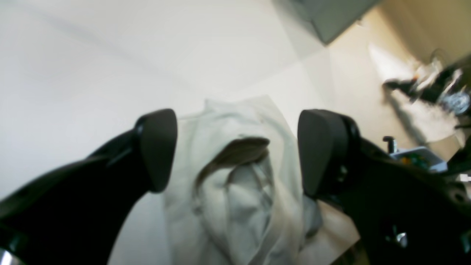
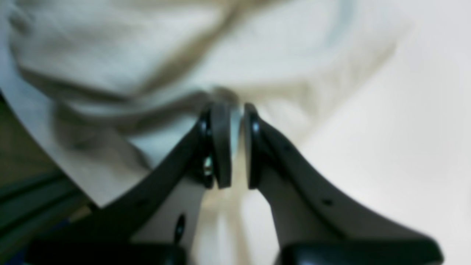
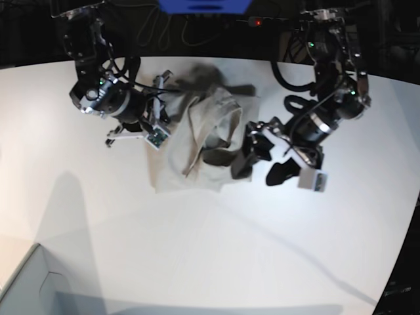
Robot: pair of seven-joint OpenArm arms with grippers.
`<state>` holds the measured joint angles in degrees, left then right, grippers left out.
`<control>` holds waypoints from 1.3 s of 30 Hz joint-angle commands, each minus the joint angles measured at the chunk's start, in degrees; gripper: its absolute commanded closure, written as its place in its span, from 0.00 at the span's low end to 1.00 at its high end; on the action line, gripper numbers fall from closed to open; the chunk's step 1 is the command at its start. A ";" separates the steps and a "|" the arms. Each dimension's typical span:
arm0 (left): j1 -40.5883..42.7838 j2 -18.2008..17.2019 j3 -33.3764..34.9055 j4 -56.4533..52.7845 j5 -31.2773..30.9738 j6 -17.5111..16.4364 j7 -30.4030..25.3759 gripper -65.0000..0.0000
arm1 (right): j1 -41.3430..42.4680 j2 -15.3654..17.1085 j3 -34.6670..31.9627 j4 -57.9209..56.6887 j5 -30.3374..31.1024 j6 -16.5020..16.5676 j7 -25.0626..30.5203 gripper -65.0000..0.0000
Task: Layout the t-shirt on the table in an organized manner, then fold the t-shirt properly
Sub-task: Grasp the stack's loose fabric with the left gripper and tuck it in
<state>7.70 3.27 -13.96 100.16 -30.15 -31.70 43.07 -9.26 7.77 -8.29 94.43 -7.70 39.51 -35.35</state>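
in the base view i see, nearest the camera, a pale box corner [image 3: 23, 279] at the lower left edge of the large smooth white table [image 3: 210, 243]. further back, the plain beige-grey short-sleeved t-shirt [image 3: 203, 141] lies crumpled in a heap on the far half of the table, between the two arms. the left gripper [image 3: 261, 161] hangs just beside the shirt's edge on that view's right. in the left wrist view i read its black pads [image 1: 158, 147] as spread wide apart, with the bunched cloth lying between and beyond them; nothing is clamped. the right gripper [image 3: 159, 121] sits at the shirt's opposite edge. in the right wrist view its jaws stand nearly together with a narrow gap; the picture is blurred, and i cannot tell whether cloth is pinched there.
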 commanded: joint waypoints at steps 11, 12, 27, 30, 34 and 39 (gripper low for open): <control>-5.73 5.73 14.35 -3.94 21.23 2.03 -1.35 0.27 | 0.25 -0.17 -0.45 0.29 0.80 0.49 1.29 0.91; -5.73 5.73 14.26 -4.56 21.14 4.41 -1.44 0.27 | 0.33 -0.17 -0.45 0.12 0.80 0.49 1.29 0.91; -13.81 3.28 13.56 -24.51 10.94 8.36 -1.44 0.27 | -0.02 -0.17 -0.19 0.03 0.80 0.49 1.29 0.91; -14.78 3.02 13.03 -25.13 14.55 11.88 -2.23 0.27 | -0.02 -0.17 -0.19 0.03 0.80 0.49 1.29 0.91; -14.96 1.08 10.13 -24.69 19.03 17.68 -10.59 0.27 | -0.02 -0.17 -0.19 0.03 0.80 0.49 1.29 0.91; -15.13 -3.31 4.77 -22.75 19.56 21.90 -14.19 0.27 | -0.02 -0.08 -0.19 0.03 0.80 0.49 1.29 0.91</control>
<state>-6.07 -0.38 -9.45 75.99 -10.02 -9.39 30.55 -9.74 7.60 -8.58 93.47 -7.53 39.48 -35.18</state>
